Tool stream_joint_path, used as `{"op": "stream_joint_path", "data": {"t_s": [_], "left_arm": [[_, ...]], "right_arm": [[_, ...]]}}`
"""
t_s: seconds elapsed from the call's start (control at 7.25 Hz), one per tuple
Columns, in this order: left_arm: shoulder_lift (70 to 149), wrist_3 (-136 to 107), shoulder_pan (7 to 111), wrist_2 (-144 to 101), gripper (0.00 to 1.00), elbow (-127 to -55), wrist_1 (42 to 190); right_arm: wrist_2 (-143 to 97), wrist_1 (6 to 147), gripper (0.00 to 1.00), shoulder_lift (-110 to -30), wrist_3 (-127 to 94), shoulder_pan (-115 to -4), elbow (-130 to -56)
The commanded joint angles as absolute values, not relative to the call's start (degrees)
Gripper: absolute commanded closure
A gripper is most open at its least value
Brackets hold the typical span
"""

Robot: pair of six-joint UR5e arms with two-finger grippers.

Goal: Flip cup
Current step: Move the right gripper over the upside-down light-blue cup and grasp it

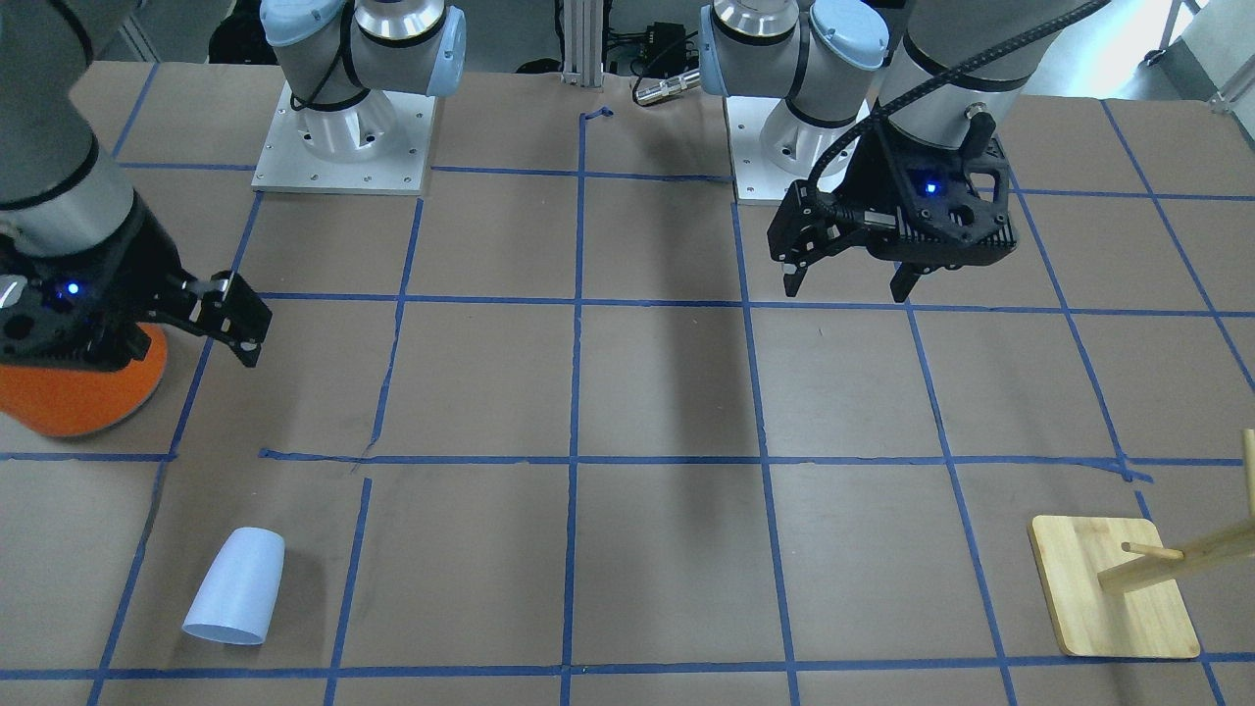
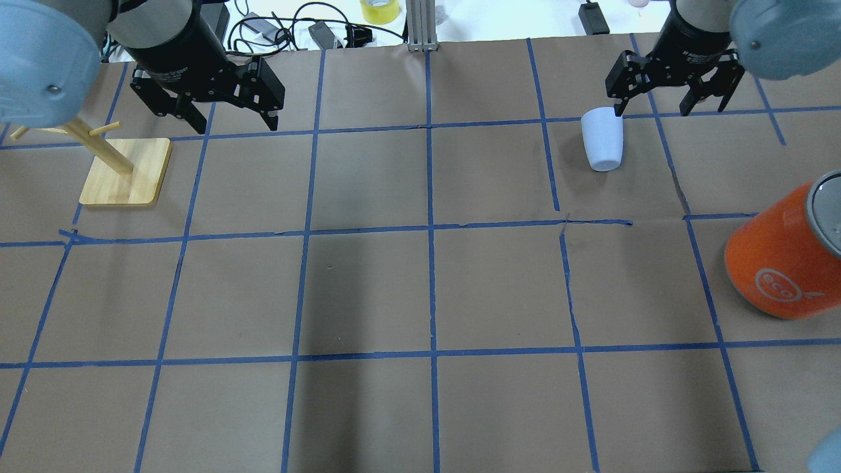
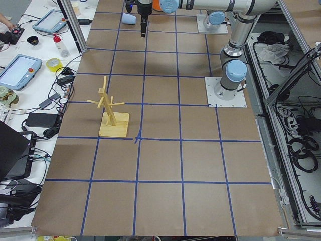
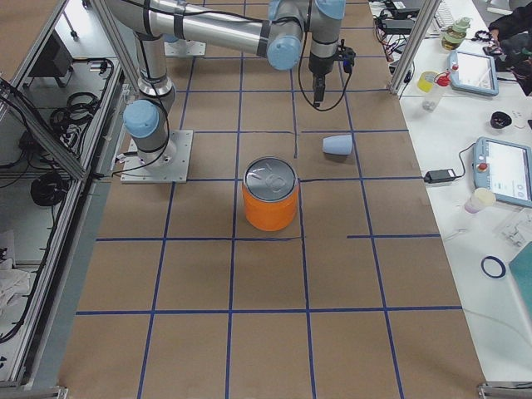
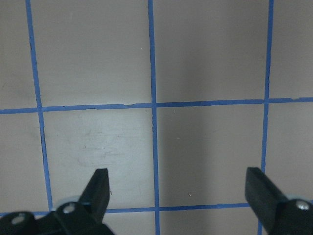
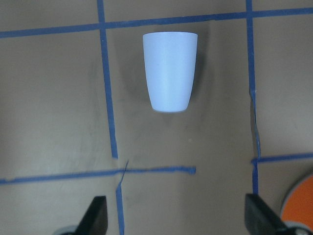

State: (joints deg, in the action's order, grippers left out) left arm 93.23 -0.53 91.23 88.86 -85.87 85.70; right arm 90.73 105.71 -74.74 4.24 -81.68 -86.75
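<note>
Right gripper point(image 6: 176, 215) spread; overhead overlaps cup point(image 2: 603, 139), front view shows them apart.

the table point(image 2: 368, 289) is covered in brown paper, marked into squares by blue tape point(image 2: 430, 226). in the overhead view the pale blue cup point(image 2: 603, 139) lies on its side at upper right, the orange can point(image 2: 782, 263) stands at the right edge, and a wooden peg stand point(image 2: 127, 180) sits at upper left. two metal base plates point(image 1: 343, 137) rest at the front view's top.

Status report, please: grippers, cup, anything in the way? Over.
Left gripper and right gripper open, empty. Cup on its side, untouched, ahead of right gripper. Orange can apart; nothing between.
</note>
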Motion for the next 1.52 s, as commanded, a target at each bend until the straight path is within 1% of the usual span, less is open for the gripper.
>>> {"op": "stream_joint_path", "data": {"t_s": [0.0,0.55,1.38], "left_arm": [[93.16,-0.53,91.23,88.86,0.0,-85.87,85.78],[93.16,-0.53,91.23,88.86,0.0,-85.87,85.78],[93.16,-0.53,91.23,88.86,0.0,-85.87,85.78]], "right_arm": [[91.75,116.86,0.0,-66.57,3.96,-81.39,-86.84],[91.32,128.82,0.0,-57.23,3.87,-81.47,-89.29],[91.05,132.01,0.0,-53.0,3.87,-81.39,-88.59]]}}
